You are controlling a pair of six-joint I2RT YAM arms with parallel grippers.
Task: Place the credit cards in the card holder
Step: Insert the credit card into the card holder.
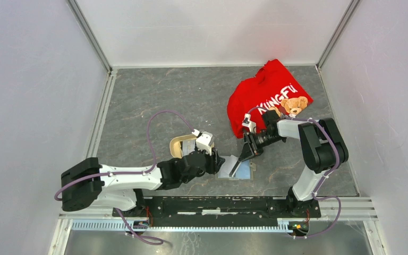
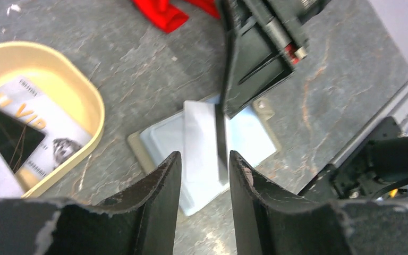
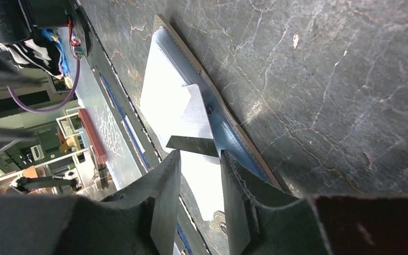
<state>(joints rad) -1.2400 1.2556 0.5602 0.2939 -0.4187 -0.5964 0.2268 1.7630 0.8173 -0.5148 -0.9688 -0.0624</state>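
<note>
The card holder [image 1: 227, 171] lies open on the table; its pale pockets show in the left wrist view [image 2: 249, 138] and the right wrist view [image 3: 164, 79]. My right gripper [image 1: 246, 151] [image 3: 199, 159] is part open around a dark credit card [image 1: 237, 166] [image 2: 222, 143] [image 3: 191, 144], which is tilted with its lower end on the holder. A pale card [image 2: 199, 133] [image 3: 196, 114] lies flat on the holder. My left gripper [image 1: 216, 162] [image 2: 204, 159] is open and empty at the holder's left edge.
A beige oval tray [image 1: 176, 143] [image 2: 93, 101] left of the holder contains a pale VIP card [image 2: 48, 133] and a dark card [image 2: 8, 135]. A red shirt [image 1: 265, 95] lies at the back right. The arms' base rail [image 1: 218, 204] runs along the near edge.
</note>
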